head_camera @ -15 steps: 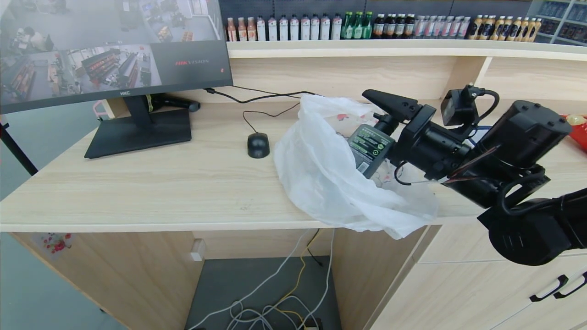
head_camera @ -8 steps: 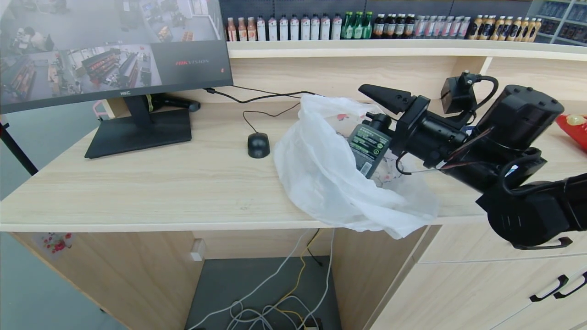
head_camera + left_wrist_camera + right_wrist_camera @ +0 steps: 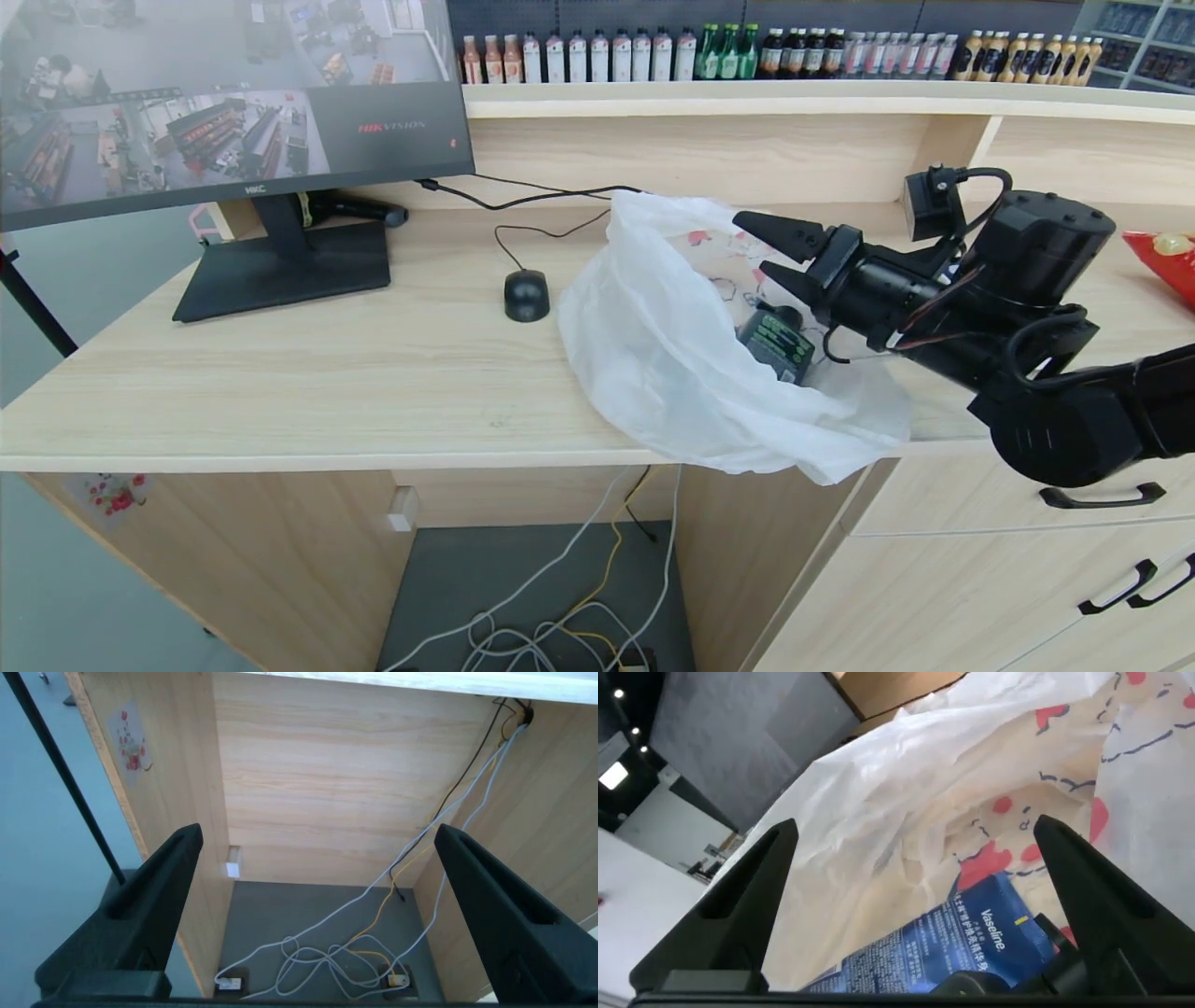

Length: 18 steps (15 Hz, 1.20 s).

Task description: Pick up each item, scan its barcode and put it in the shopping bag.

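Right gripper (image 3: 752,245) hung over shopping bag (image 3: 672,373) mouth, fingers wide, empty; dark bottle (image 3: 780,341) lay just below inside, cap toward fingers. Left gripper (image 3: 318,835) wide too, low before counter (image 3: 327,373).

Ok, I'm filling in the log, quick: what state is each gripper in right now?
Left gripper: open, holding nothing.
Right gripper: open, empty, at the shopping bag's mouth; the dark bottle lies inside the bag.

Mostly white, black and pale wood here

Shopping bag (image 3: 672,373) is milky white with red and blue doodles, the bottle (image 3: 778,341) is black with a green label, the pack (image 3: 971,943) is blue with white lettering; counter (image 3: 327,373) pale woodgrain, mouse (image 3: 526,295) black.
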### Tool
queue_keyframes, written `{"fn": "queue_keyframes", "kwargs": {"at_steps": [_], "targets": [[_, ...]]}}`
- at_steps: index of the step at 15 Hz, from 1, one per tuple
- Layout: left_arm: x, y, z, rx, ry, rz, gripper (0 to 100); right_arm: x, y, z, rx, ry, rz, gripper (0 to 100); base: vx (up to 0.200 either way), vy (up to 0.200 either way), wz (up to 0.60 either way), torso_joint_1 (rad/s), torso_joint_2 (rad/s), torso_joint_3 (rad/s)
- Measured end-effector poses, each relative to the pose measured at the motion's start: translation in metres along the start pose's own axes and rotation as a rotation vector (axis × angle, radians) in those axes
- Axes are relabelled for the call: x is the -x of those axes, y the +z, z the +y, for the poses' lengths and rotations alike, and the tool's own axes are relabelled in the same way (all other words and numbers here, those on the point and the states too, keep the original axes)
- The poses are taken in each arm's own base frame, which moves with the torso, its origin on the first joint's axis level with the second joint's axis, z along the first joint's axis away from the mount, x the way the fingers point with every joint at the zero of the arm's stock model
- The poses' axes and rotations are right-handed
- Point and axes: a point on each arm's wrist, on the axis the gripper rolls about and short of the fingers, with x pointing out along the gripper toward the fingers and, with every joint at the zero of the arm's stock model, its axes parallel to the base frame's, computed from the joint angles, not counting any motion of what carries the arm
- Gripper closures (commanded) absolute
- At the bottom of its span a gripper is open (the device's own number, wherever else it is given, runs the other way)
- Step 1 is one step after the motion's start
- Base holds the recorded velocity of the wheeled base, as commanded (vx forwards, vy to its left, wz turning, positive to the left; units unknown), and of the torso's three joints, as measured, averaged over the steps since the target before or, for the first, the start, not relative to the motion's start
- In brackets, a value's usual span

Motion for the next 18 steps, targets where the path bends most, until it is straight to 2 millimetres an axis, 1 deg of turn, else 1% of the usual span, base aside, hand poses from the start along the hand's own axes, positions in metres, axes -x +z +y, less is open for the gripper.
{"fn": "queue_keyframes", "kwargs": {"at_steps": [2, 6, 8, 10, 11, 12, 14, 16, 18], "targets": [[0.000, 0.000, 0.000, 0.000, 0.000, 0.000, 0, 0.004, 0.003, 0.004, 0.045, -0.001, -0.010, 0, 0.000, 0.000, 0.00, 0.000, 0.00, 0.000], [0.000, 0.000, 0.000, 0.000, 0.000, 0.000, 0, 0.016, 0.004, 0.009, 0.301, -0.059, -0.043, 0, 0.000, 0.000, 0.00, 0.000, 0.00, 0.000], [0.000, 0.000, 0.000, 0.000, 0.000, 0.000, 0, 0.023, 0.010, 0.018, 0.393, -0.063, -0.073, 0, 0.000, 0.000, 0.00, 0.000, 0.00, 0.000], [0.000, 0.000, 0.000, 0.000, 0.000, 0.000, 0, 0.029, 0.013, 0.027, 0.438, -0.082, -0.104, 0, 0.000, 0.000, 0.00, 0.000, 0.00, 0.000], [0.000, 0.000, 0.000, 0.000, 0.000, 0.000, 0, 0.032, 0.013, 0.035, 0.468, -0.093, -0.122, 0, 0.000, 0.000, 0.00, 0.000, 0.00, 0.000], [0.000, 0.000, 0.000, 0.000, 0.000, 0.000, 0, 0.037, 0.012, 0.046, 0.513, -0.089, -0.133, 0, 0.000, 0.000, 0.00, 0.000, 0.00, 0.000], [0.000, 0.000, 0.000, 0.000, 0.000, 0.000, 0, 0.055, 0.003, 0.060, 0.671, -0.108, -0.116, 0, 0.000, 0.000, 0.00, 0.000, 0.00, 0.000], [0.000, 0.000, 0.000, 0.000, 0.000, 0.000, 0, 0.074, -0.001, 0.073, 0.816, -0.139, -0.132, 0, 0.000, 0.000, 0.00, 0.000, 0.00, 0.000], [0.000, 0.000, 0.000, 0.000, 0.000, 0.000, 0, 0.097, -0.010, 0.086, 0.896, -0.133, -0.131, 0, 0.000, 0.000, 0.00, 0.000, 0.00, 0.000]]}}
